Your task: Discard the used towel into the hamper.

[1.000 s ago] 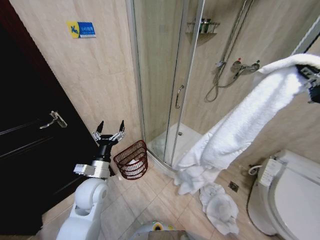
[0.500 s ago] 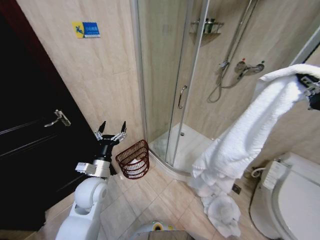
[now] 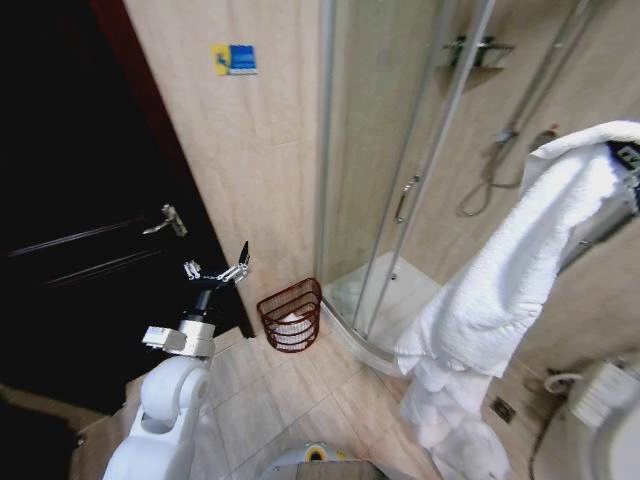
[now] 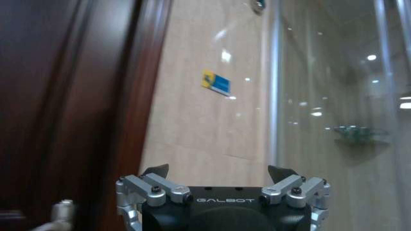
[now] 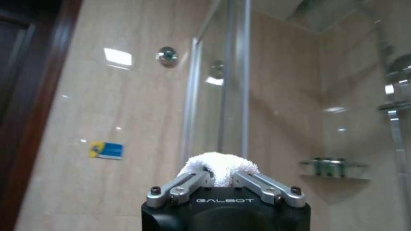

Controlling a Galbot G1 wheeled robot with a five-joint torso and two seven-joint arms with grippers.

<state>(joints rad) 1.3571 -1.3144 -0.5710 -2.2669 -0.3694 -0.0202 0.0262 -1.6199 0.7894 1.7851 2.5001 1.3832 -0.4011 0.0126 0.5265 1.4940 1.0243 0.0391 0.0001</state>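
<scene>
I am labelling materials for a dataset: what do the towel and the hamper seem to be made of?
The towel, clamped in the right gripper, looks like thick white terry cloth: fluffy, matte, draping in soft folds. The hamper appears to be dark reddish-brown wire or wicker; its open weave shows white inside.

Beige tiled bathroom floor (image 3: 290,400)
The hamper (image 3: 291,316) stood on it; the white towel's (image 3: 455,430) lower end lay heaped there

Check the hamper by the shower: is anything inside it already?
Through the open weave of the hamper, something white lies low inside; what it is cannot be told. The towel hangs from the right pincer, well outside it.
</scene>
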